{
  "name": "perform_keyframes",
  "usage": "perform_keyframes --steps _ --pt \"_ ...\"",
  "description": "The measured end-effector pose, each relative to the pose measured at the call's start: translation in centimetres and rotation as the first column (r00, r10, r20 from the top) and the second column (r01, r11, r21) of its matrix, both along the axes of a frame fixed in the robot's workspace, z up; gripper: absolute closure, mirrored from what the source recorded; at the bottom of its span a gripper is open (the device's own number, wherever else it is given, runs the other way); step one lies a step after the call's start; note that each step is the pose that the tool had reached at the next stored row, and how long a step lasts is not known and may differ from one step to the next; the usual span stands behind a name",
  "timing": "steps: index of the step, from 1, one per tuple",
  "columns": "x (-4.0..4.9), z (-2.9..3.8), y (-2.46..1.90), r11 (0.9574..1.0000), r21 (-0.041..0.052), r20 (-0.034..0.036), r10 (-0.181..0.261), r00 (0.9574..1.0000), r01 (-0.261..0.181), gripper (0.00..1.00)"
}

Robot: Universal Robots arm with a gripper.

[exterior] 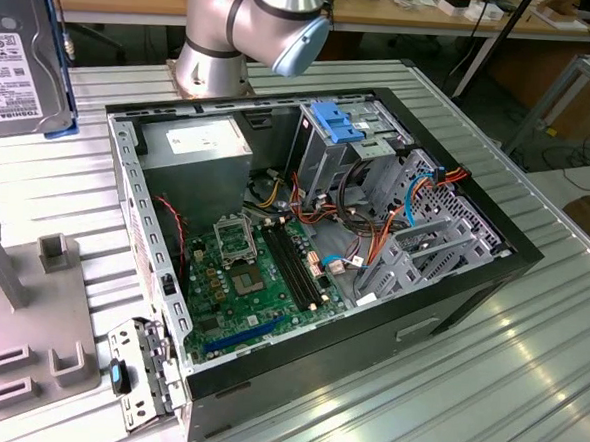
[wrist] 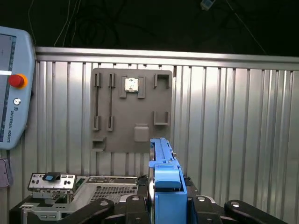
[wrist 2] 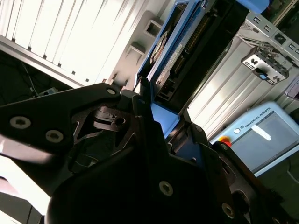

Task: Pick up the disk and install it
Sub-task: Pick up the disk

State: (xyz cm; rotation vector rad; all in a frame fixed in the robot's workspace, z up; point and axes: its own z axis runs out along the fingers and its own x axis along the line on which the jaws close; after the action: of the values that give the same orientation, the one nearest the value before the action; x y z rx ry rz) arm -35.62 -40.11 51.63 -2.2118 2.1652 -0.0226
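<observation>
The disk (exterior: 15, 54), a flat drive with a white label and a bright blue carrier rail, hangs in the air at the exterior view's upper left, high above the table. In both wrist views it stands edge-on between my black fingers, and my gripper (wrist 2: 161, 116) is shut on the disk (wrist 2: 180, 51). Seen from the first wrist view, the blue rail (wrist: 163, 163) rises straight up out of the gripper (wrist: 166, 205).
An open computer case (exterior: 368, 336) lies on the ribbed metal table, with a motherboard, cables and a grey drive cage topped by a blue bracket (exterior: 336, 118). A grey fixture plate (exterior: 18, 334) lies at the exterior view's left. The arm's base (exterior: 237, 27) stands behind the case. A teach pendant (wrist: 11, 88) lies by the table.
</observation>
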Motion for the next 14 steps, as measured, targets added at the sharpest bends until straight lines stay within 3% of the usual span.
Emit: perform_keyframes --steps 7,14 --pt "1.83 -0.45 0.1 0.9989 -0.0008 -0.0001 -0.048 0.9989 0.048 0.63" --pt "5.23 -0.6 0.34 0.9983 -0.0009 -0.0001 -0.058 0.9983 0.058 0.63"
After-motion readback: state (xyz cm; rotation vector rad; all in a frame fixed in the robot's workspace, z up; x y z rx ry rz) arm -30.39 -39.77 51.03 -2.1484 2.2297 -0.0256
